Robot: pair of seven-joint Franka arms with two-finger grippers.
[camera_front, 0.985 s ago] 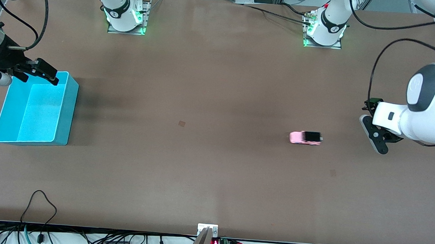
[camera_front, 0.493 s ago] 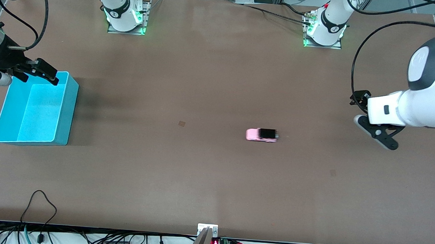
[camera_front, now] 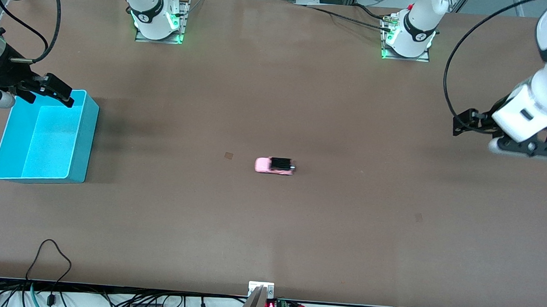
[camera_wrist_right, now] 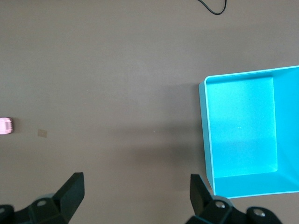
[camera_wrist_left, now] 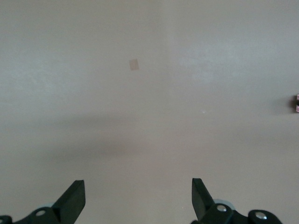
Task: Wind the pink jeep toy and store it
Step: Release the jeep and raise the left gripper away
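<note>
The pink jeep toy, with a black roof panel, stands alone on the brown table near its middle; it also shows at the rim of the left wrist view as the jeep and of the right wrist view as the jeep. My left gripper hangs open and empty over the table at the left arm's end. My right gripper waits open and empty over the rim of the cyan bin. The left gripper and the right gripper each have only bare table between their fingers.
The cyan bin sits at the right arm's end with nothing in it. A small tan patch marks the table beside the jeep, toward the right arm's end. Cables and a small box lie along the table's front edge.
The jeep has rolled across the table from the left arm's end to the middle. The left arm has swung up and away from it. The right arm has not moved.
</note>
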